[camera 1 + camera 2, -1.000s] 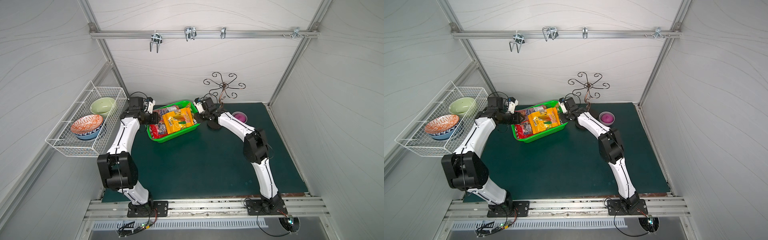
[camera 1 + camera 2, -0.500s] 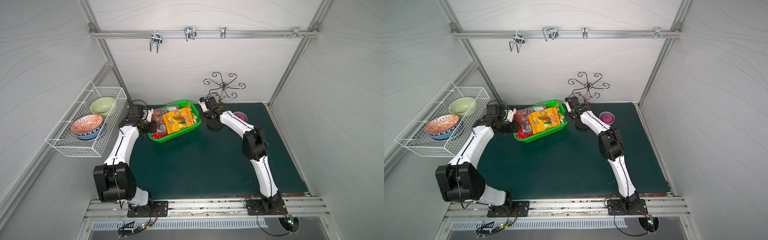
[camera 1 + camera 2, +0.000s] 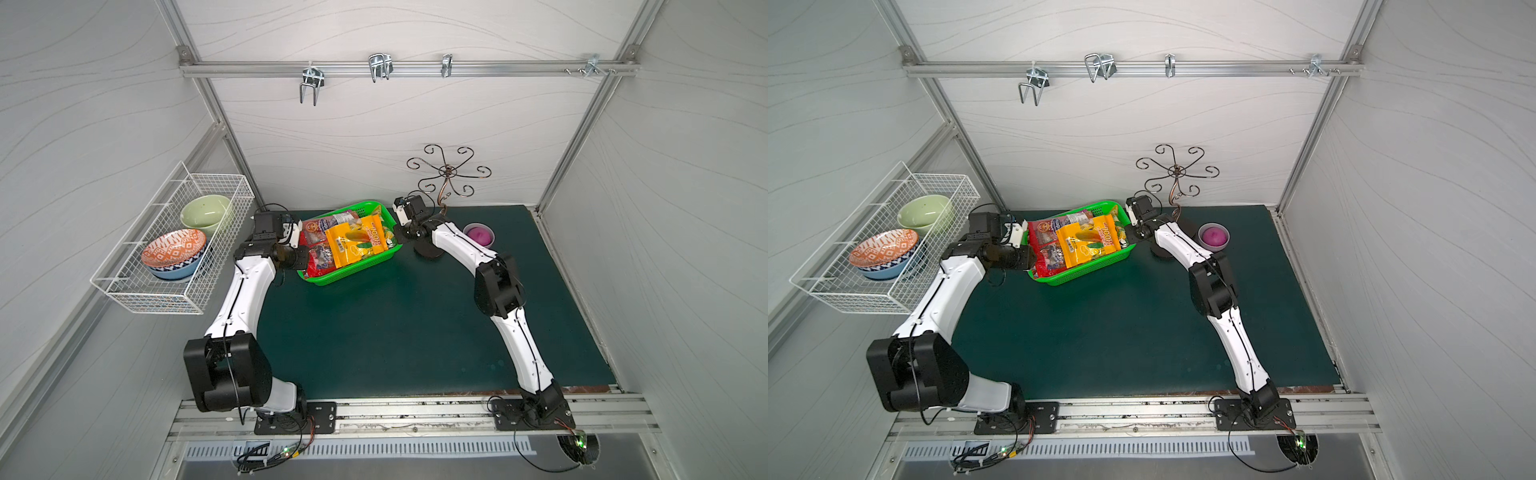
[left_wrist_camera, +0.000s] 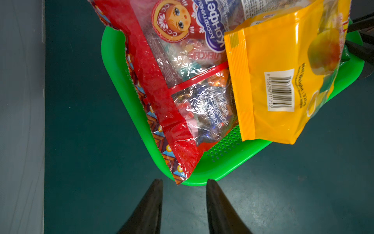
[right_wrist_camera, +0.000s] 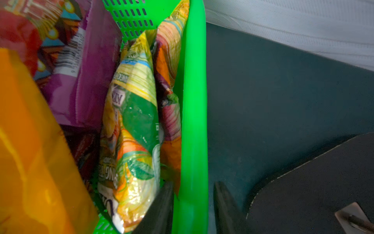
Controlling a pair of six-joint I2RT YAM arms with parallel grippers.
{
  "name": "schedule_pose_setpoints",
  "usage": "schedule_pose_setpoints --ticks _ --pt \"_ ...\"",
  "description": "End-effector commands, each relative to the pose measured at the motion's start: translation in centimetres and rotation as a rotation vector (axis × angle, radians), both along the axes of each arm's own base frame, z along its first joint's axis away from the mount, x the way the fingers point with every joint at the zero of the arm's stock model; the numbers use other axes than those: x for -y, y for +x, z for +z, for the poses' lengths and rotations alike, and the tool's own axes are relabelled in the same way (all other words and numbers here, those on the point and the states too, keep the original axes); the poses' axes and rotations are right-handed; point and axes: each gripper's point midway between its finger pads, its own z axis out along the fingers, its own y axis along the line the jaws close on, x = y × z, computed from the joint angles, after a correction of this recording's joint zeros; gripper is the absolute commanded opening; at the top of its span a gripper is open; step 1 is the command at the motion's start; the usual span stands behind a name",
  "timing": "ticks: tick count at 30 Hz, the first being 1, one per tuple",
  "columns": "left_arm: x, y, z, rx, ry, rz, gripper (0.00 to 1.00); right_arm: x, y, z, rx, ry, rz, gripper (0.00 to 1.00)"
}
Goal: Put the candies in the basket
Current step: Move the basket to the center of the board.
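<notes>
The green basket (image 3: pixel 353 274) (image 3: pixel 1084 275) stands at the back of the mat and holds the candies. A yellow-orange bag (image 3: pixel 357 245) (image 4: pixel 273 71) lies on top. A red bag (image 3: pixel 318 257) (image 4: pixel 162 91) overhangs the rim (image 4: pixel 117 85) at the left end. Purple (image 5: pixel 93 81), green (image 5: pixel 137 113) and small orange (image 5: pixel 170 50) bags are packed at the right end. My left gripper (image 4: pixel 183 181) is open and empty, just off the basket's corner. My right gripper (image 5: pixel 192 183) straddles the rim (image 5: pixel 194 101), one finger inside and one outside with a gap still showing.
A white wire basket (image 3: pixel 174 266) with bowls hangs on the left wall. A pink bowl (image 3: pixel 478 235) sits at the back right. A metal hook stand (image 3: pixel 446 174) rises behind my right gripper, with its dark base (image 5: pixel 313 182) right beside the basket.
My left gripper opened a little and drew back off the basket's left end. My right gripper lifted away, then came back down over the right rim with its jaws narrowing.
</notes>
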Motion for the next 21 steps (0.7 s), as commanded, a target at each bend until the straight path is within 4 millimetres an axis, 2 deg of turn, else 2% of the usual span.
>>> schedule_pose_setpoints --ticks 1,3,6,9,15,21 --pt "-0.5 -0.1 0.6 0.021 0.025 0.001 0.39 -0.1 -1.7 -3.5 -0.100 -0.050 0.010 0.27" --pt "-0.5 -0.2 0.5 0.015 0.024 0.000 0.39 -0.4 -2.4 -3.6 -0.114 -0.061 0.016 0.14" --pt "-0.6 -0.1 0.6 0.017 0.026 0.002 0.39 -0.4 -3.7 -3.5 -0.136 -0.066 0.021 0.07" --pt "-0.6 -0.1 0.6 0.016 0.027 0.000 0.39 0.1 -5.4 -3.2 -0.153 -0.077 0.025 0.05" --pt "-0.7 0.0 0.8 0.019 0.035 -0.001 0.39 2.4 -9.3 -2.9 -0.214 -0.105 0.002 0.02" --pt "-0.7 0.1 1.3 0.026 0.037 -0.003 0.38 5.2 -14.3 -3.6 -0.320 -0.105 -0.037 0.00"
